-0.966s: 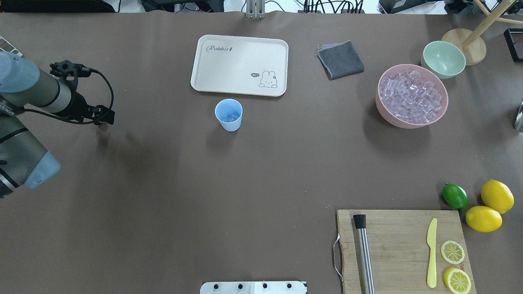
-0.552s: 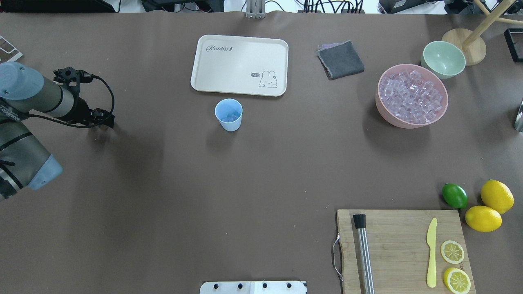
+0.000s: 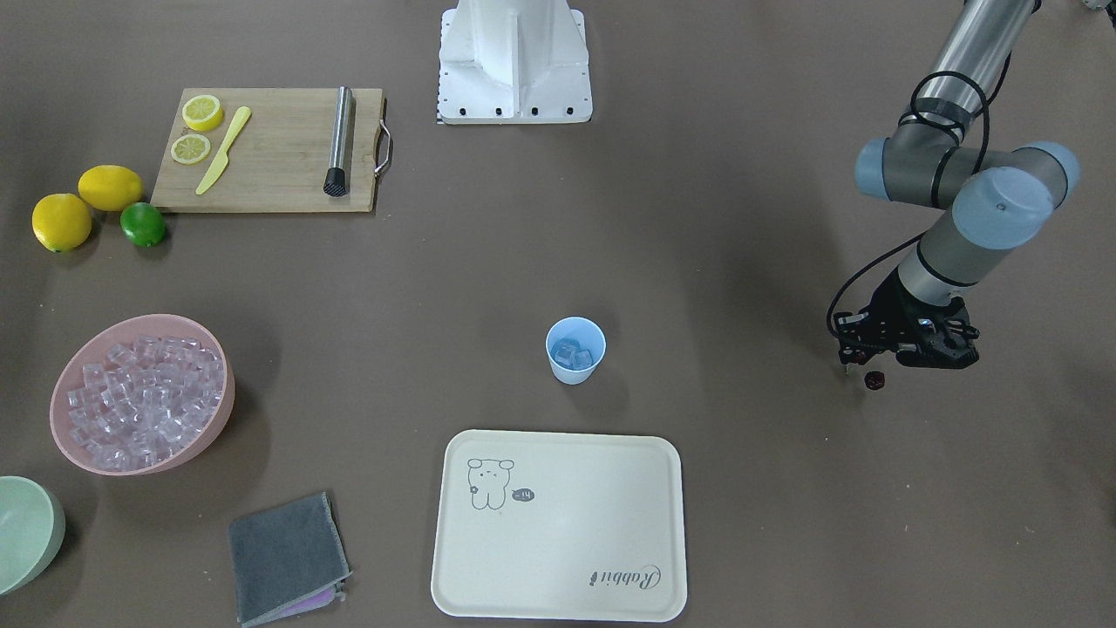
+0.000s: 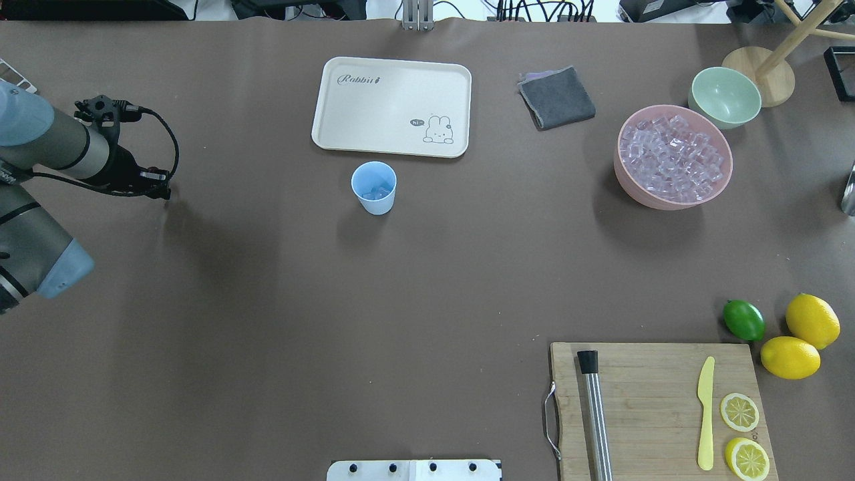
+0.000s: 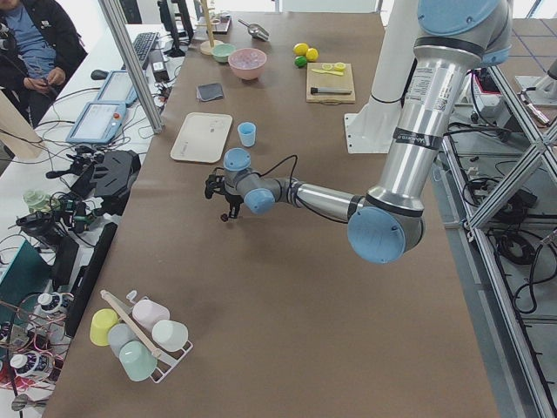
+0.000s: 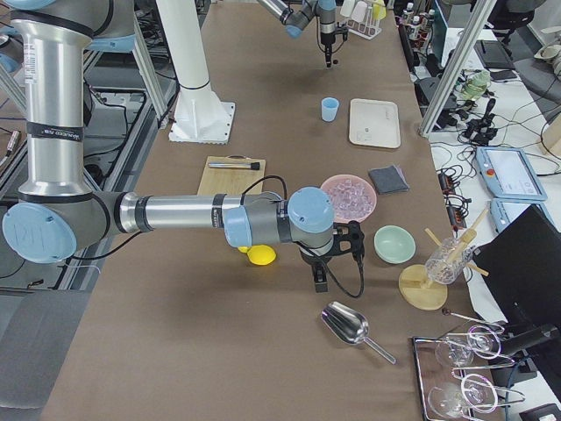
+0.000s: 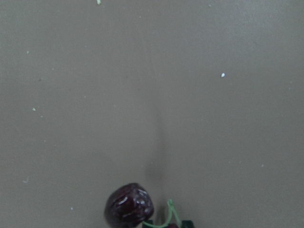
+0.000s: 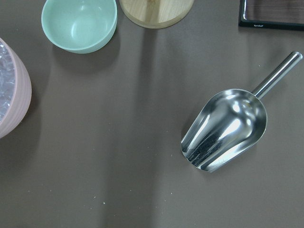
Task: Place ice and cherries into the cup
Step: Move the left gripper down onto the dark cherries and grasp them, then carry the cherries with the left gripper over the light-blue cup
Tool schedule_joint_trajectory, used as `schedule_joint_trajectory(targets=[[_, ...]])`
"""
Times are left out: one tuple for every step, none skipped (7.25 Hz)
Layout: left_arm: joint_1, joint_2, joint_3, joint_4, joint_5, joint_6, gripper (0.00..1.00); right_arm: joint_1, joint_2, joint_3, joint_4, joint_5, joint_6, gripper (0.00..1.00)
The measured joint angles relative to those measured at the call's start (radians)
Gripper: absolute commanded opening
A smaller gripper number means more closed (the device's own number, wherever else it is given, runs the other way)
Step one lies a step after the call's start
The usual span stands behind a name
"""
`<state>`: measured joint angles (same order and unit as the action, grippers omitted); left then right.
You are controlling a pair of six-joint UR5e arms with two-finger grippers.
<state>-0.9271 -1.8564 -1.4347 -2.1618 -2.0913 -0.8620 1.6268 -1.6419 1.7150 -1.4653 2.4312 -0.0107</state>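
Note:
The light-blue cup (image 4: 374,188) stands in front of the cream tray, with a few ice cubes (image 3: 573,354) in it. Most of the ice (image 4: 671,164) fills the pink bowl (image 4: 624,184) at the right. My left gripper (image 4: 163,194) is at the table's far left, low over the table. It is closing on the green stem of the cherries (image 7: 129,205). One dark cherry (image 3: 874,379) shows just under the gripper; the second is hidden. My right gripper (image 6: 320,282) shows only in the exterior right view, near the pale green bowl; I cannot tell whether it is open or shut.
A metal scoop (image 8: 225,128) lies beside the right gripper. The pale green bowl (image 4: 725,97) and a wooden stand are behind the pink bowl. A grey cloth (image 4: 556,97), the cream tray (image 4: 391,107), a cutting board (image 4: 658,407) with knife, lemon slices and muddler, lemons and a lime (image 4: 743,320) are also on the table.
My left gripper has shifted a little to the left in the overhead view. The cup, the bowls and the rest have not moved.

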Motion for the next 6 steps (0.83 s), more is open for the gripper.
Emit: schedule_joint_trajectory(targets=[[-0.008,-0.051,-0.008,0.055,0.000,-0.002,0.00,0.000,-0.002,0.000,0.000,0.000,0.000,0.99],[-0.010,-0.125,-0.023,0.140,0.004,-0.007,0.00,0.001,-0.003,0.001,0.000,0.000,0.000,0.99],[-0.002,-0.208,-0.034,0.222,0.006,-0.037,0.00,0.001,-0.003,0.001,0.000,0.001,0.000,0.99],[0.025,-0.286,-0.039,0.272,0.008,-0.108,0.00,0.001,-0.001,0.001,0.000,0.003,0.000,0.99],[0.074,-0.361,-0.041,0.295,0.024,-0.217,0.00,0.001,0.003,0.001,0.000,0.005,0.000,0.99],[0.134,-0.421,-0.043,0.305,0.063,-0.330,0.00,0.000,0.009,0.001,-0.001,0.007,0.001,0.99]])
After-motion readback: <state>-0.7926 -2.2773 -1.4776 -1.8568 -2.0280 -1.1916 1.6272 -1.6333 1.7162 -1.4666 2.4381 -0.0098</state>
